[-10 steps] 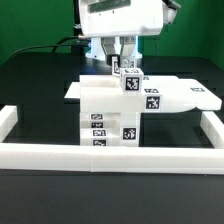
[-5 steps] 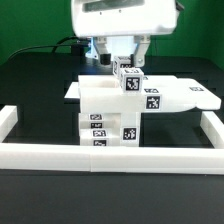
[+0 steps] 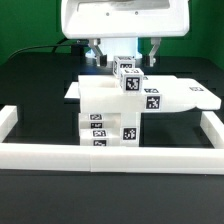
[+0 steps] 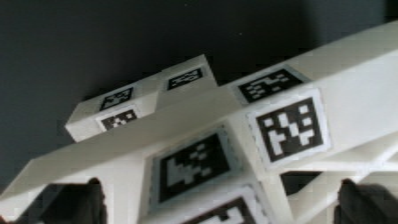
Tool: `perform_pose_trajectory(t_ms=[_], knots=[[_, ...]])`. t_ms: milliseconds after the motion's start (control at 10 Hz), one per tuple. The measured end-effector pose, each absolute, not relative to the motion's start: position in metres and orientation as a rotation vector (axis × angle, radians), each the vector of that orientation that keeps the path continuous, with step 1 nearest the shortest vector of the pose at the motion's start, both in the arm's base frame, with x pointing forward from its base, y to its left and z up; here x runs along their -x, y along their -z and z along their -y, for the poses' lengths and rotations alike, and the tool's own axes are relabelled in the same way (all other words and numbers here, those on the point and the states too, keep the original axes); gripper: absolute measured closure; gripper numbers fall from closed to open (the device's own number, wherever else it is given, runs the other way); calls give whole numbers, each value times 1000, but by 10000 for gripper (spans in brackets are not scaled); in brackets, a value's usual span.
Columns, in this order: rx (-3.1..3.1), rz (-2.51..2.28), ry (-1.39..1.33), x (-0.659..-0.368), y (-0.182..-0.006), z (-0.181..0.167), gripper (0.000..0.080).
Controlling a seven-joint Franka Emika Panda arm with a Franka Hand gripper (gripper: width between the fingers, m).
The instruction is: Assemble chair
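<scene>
I'm looking at the chair, partly built and sitting mid-table just inside the border rail. A flat plate is lying across the top, spreading toward the exterior view's right; blocky tagged pieces are stacked under it at the front, and a small tagged block is standing up on top near the back. In the wrist view I'm seeing the same white tagged surfaces close up, w/ the dark finger tips at the frame's lower corners, one each side.

Gripper is hanging right above that top block, jaws spread wide, grasping nothing. One finger is showing on the exterior view's left, the other on its right; both look apart from the block, tho the gap's too small to be sure abt contact.

Handling, my read: hard plastic, so stiff and light, prob slick on the flat faces. Nothing fragile, but a light stack like this is likely to shift or tip if I'm nudging it sideways. I can't tell how firmly the joints are seated. If I'm taking hold again, I'm going for the small top block across its two parallel side faces, squarely and low. The wide plate is too broad for these jaws except at an edge.

Beyond that, black table w/ a green backdrop behind.
</scene>
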State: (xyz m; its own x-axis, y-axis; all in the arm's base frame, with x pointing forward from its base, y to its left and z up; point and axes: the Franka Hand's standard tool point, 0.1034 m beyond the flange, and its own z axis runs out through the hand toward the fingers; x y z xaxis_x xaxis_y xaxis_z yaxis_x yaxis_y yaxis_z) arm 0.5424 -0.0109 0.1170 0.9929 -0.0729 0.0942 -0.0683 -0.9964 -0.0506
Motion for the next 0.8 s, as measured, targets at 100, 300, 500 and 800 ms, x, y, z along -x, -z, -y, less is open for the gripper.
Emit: perform_pose_trajectory(t_ms=[100, 300, 500, 800], knots=[[3107, 105, 131, -543, -116, 11, 150], [3107, 31, 130, -543, -115, 11, 280], [3106, -27, 129, -543, -115, 11, 517], [3065, -419, 122, -543, -115, 11, 517]])
